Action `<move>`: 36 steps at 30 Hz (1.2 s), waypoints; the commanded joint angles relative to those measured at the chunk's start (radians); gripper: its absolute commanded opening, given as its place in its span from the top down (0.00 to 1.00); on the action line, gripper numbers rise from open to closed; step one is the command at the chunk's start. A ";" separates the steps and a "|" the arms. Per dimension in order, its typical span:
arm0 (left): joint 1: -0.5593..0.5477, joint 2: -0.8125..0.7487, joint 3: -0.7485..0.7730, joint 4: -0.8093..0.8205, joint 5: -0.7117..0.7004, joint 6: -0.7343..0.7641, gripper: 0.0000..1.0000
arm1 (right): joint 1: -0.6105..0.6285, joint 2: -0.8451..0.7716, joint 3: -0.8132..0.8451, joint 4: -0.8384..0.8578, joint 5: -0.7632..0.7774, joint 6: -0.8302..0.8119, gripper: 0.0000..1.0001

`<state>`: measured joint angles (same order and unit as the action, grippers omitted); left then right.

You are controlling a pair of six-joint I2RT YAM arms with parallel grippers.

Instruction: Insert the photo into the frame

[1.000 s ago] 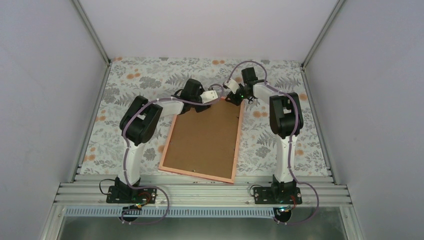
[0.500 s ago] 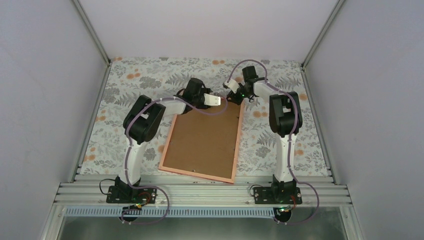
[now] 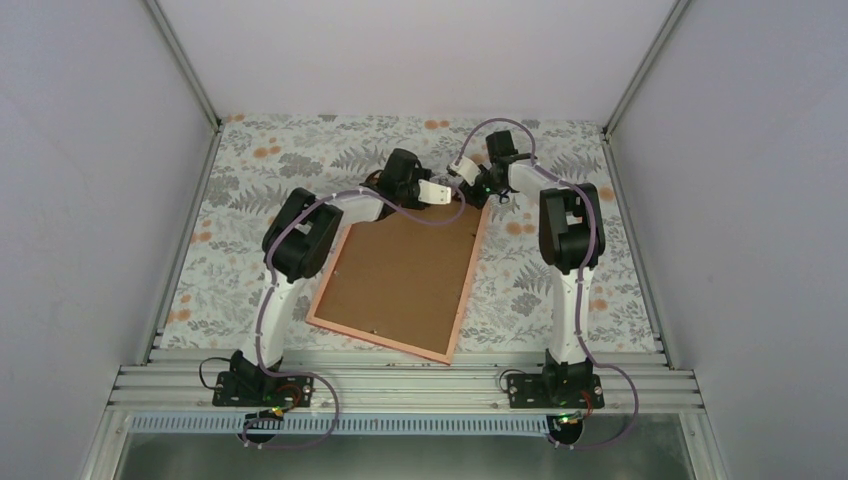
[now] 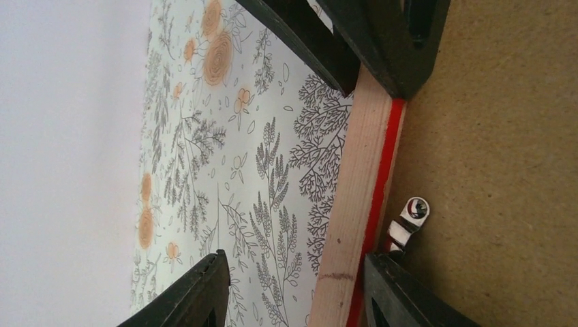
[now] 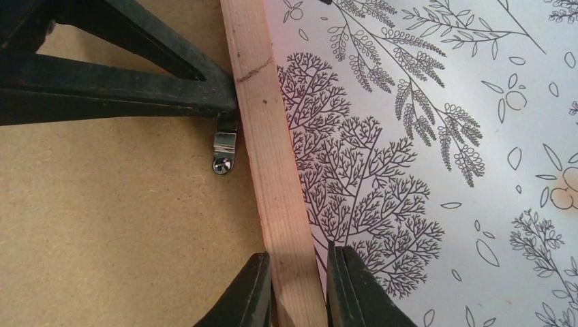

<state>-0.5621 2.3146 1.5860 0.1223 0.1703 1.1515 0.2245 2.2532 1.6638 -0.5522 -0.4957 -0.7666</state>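
The frame (image 3: 376,339) lies face down and crooked, one corner close to the near edge of the table (image 3: 260,160). A brown board (image 3: 400,275) covers its back, so the photo cannot be seen (it may be under the board). On the frame's side nearest the table's far edge, the right pincer (image 5: 298,286) is squeezed tight on the thin wood bar. The left pincer (image 4: 300,286) is half open around the same bar, holding nothing. They are very close and might bump. A hard tug might make the bar slip out.

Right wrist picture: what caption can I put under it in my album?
The right gripper pinches the frame's wooden edge, beside a small metal clip on the brown backing board.
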 commanded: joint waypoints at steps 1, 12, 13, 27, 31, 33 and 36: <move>-0.017 0.018 -0.052 -0.005 0.009 0.015 0.49 | 0.012 0.073 -0.032 -0.122 0.031 0.011 0.87; 0.003 -0.113 -0.196 0.001 0.056 0.039 0.50 | 0.012 0.072 -0.036 -0.113 0.042 0.019 0.88; -0.002 -0.116 -0.202 -0.001 0.058 0.042 0.50 | 0.012 0.072 -0.034 -0.114 0.042 0.021 0.88; -0.033 0.045 -0.025 0.010 -0.028 0.038 0.50 | 0.013 0.067 -0.038 -0.123 0.036 0.010 0.89; -0.034 0.017 -0.055 0.019 -0.028 0.062 0.52 | 0.014 0.063 -0.045 -0.118 0.043 0.005 0.89; -0.032 -0.010 -0.085 0.020 -0.019 0.072 0.51 | 0.014 0.064 -0.048 -0.119 0.044 0.003 0.89; -0.024 -0.042 -0.123 0.015 -0.009 0.081 0.51 | 0.013 0.063 -0.050 -0.119 0.044 -0.001 0.89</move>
<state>-0.5930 2.2993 1.5257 0.2028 0.1574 1.1980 0.2218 2.2532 1.6627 -0.5621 -0.5037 -0.7822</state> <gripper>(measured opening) 0.486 0.138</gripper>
